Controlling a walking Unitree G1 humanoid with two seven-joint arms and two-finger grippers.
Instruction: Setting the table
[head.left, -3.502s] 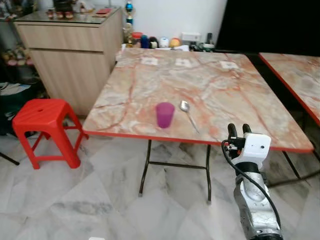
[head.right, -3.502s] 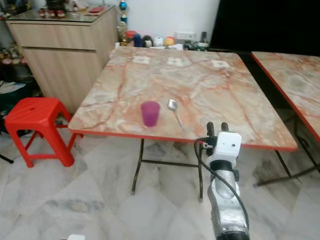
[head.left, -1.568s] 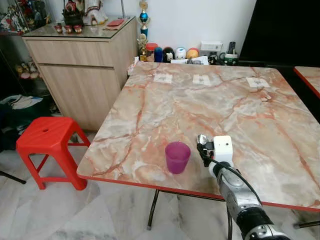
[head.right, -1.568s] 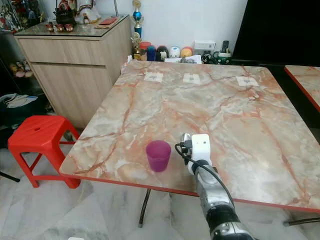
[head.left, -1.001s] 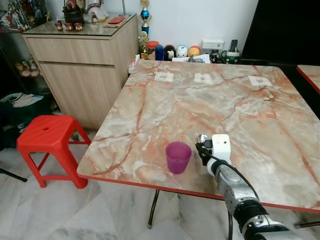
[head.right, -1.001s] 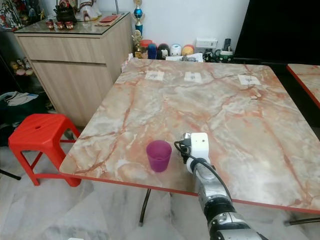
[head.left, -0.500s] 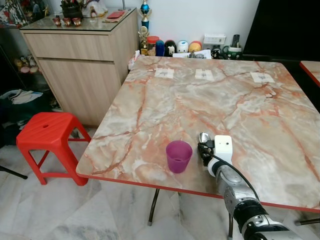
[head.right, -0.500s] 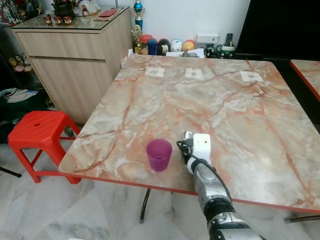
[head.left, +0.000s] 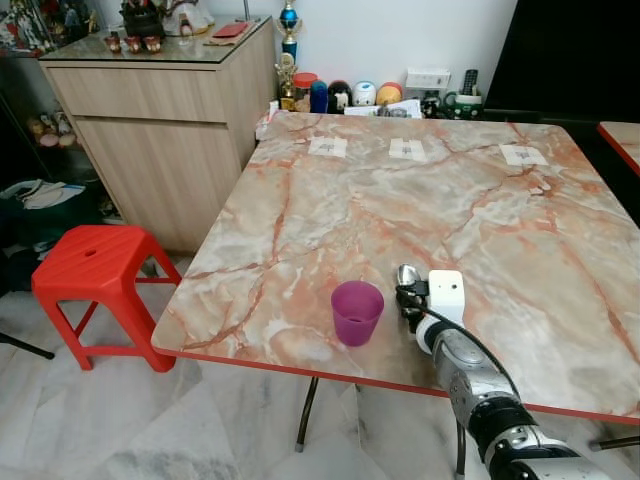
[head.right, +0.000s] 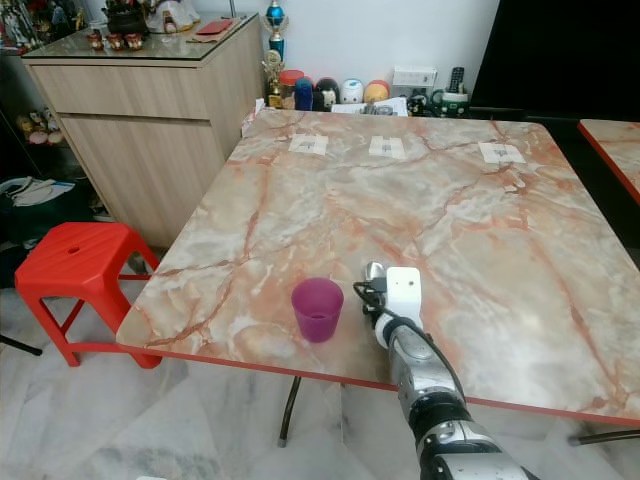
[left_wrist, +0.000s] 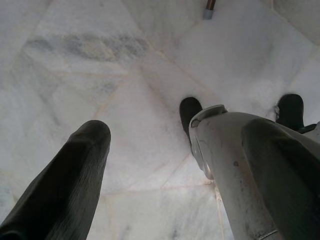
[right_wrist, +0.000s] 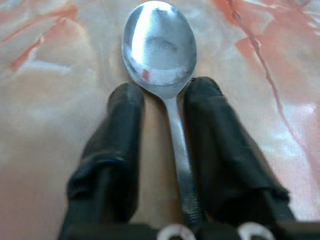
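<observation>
Right wrist view | right gripper (right_wrist: 165, 95) fingers apart, straddling spoon (right_wrist: 160, 50) handle | spoon flat on table (head.left: 330, 200) beside purple cup (head.left: 357, 312), long axis along fingers, bowl just ahead | left gripper (left_wrist: 145, 150) idle, fingers apart

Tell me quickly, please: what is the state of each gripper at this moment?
Left gripper: open, holding nothing, hanging above the floor.
Right gripper: fingers on either side of the spoon handle on the table; whether they grip it cannot be told.
</observation>
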